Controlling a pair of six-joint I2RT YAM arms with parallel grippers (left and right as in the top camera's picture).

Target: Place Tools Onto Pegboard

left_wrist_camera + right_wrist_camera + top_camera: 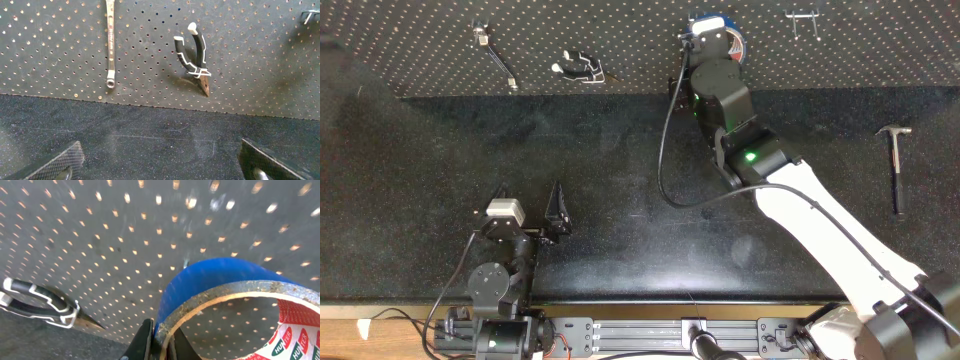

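Right end effector [160,341] grips tape roll [212,280] against pegboard [75,240]; left end effector [160,162] stands wide. Hanging step; next, likely hook the roll on and release.

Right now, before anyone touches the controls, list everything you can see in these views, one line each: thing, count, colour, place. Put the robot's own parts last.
pegboard: 1, black, standing along the table's far edge
wrench: 1, silver, hanging on the pegboard's left part
pliers: 1, black and white handles, hanging right of the wrench
hook: 1, metal, on the pegboard's right part
tape roll: 1, blue, held up against the pegboard
hammer: 1, dark handle, lying on the table at the right
table: 1, black
left gripper: 1, black, open, low over the table's near left
right gripper: 1, black, shut on the tape roll
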